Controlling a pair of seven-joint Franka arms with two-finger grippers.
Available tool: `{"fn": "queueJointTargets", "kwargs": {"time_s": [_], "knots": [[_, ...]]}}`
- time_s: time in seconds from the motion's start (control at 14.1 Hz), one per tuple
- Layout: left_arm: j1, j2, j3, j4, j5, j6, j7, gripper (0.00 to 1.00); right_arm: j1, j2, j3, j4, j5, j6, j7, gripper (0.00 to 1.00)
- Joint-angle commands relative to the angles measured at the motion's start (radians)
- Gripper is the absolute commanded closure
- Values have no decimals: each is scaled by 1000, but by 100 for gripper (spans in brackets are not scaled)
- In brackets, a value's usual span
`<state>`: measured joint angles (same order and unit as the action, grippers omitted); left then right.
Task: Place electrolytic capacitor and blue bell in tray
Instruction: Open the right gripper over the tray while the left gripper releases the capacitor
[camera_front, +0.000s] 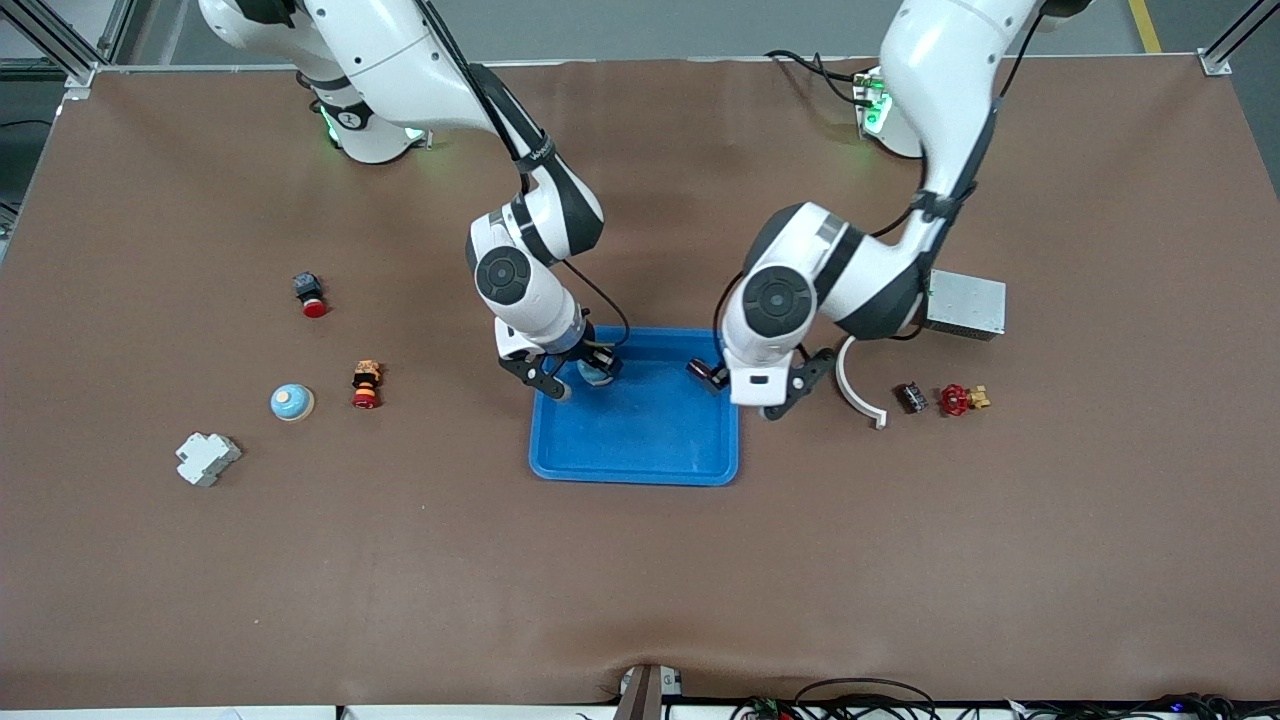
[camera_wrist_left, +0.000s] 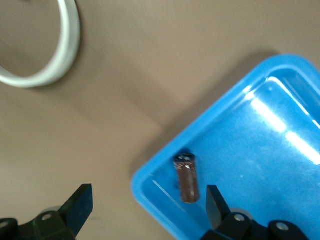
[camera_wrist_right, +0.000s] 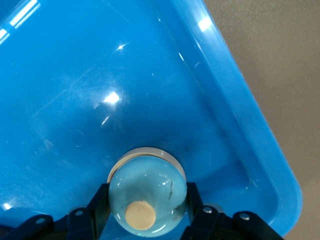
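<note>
Nearest the camera among the task's things lies the tray (camera_front: 640, 450), mid-table between the two arms, and both parts are now within its rim.

Right gripper (camera_front: 575, 375) hangs low over the tray's corner that is farther from the camera and toward the right arm's end. Its fingers are clamped on the sides of the bell (camera_wrist_right: 147, 197), a pale blue dome with a cream button on top. The bell sits just above or on the tray floor, and I cannot tell which. I judge this half unfinished, since the grip has yet to let go.

Left gripper (camera_front: 755, 395) hangs over the tray's other corner that is farther from the camera, above the rim. Its jaws are spread wide and hold nothing.

Below it the capacitor (camera_wrist_left: 186, 178), a small dark brown cylinder, lies on its side on the tray floor, close to the rim and clear of both fingers. That half looks done.

What is left, as I judge it, is for the right gripper to release the bell and for both arms to lift away.

A second bell (camera_front: 292, 402) sits on the table well apart from the tray, toward the right arm's end.
</note>
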<state>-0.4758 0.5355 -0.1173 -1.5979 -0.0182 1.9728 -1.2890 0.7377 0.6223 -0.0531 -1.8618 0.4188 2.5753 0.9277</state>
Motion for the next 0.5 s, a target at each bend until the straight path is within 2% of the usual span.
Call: {"fn": "queueJointTargets", "kwargs": {"time_s": [0.0, 0.28, 0.43], "knots": [[54, -109, -5, -85, 20, -23, 98, 0, 9, 34, -14, 38, -29, 5, 3, 100], [141, -231, -1, -224, 24, -22, 318, 0, 12, 36, -22, 38, -48, 5, 7, 100], [202, -256, -5, -260, 73, -20, 413, 0, 14, 37, -22, 38, -49, 5, 7, 100]]}}
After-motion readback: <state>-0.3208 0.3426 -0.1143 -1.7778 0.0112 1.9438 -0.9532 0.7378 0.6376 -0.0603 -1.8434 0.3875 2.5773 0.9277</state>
